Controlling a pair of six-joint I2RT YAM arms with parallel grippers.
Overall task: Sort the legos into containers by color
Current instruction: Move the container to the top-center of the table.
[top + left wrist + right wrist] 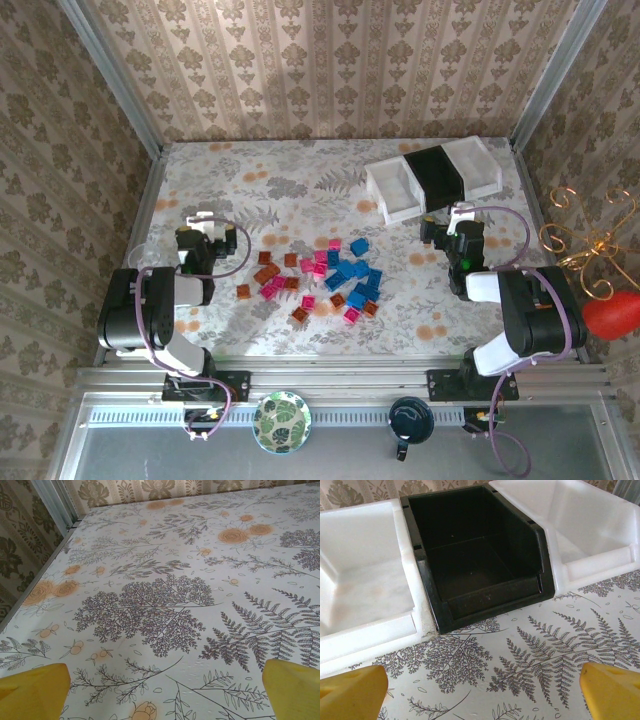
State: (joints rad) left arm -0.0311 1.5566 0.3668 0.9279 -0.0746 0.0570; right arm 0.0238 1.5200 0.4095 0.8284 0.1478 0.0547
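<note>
The legos [315, 280] lie loose in the middle of the flowered table: blue ones [352, 275] to the right, pink ones [320, 262] in the centre, orange-brown ones [265, 272] to the left. The containers stand at the back right: a white tray [393, 190] [365, 580], a black tray [437, 175] [475, 555] and a second white tray [475, 165] [590, 525], all empty. My left gripper [203, 222] [162, 690] is open over bare cloth, left of the pile. My right gripper [450, 215] [480, 692] is open just in front of the black tray, holding nothing.
Patterned walls with metal posts close in the table on three sides. On the near rail sit a round green leaf plate [281, 421] and a dark round object [411, 418]. A gold wire ornament [585, 240] and a red object [612, 315] sit beyond the right edge.
</note>
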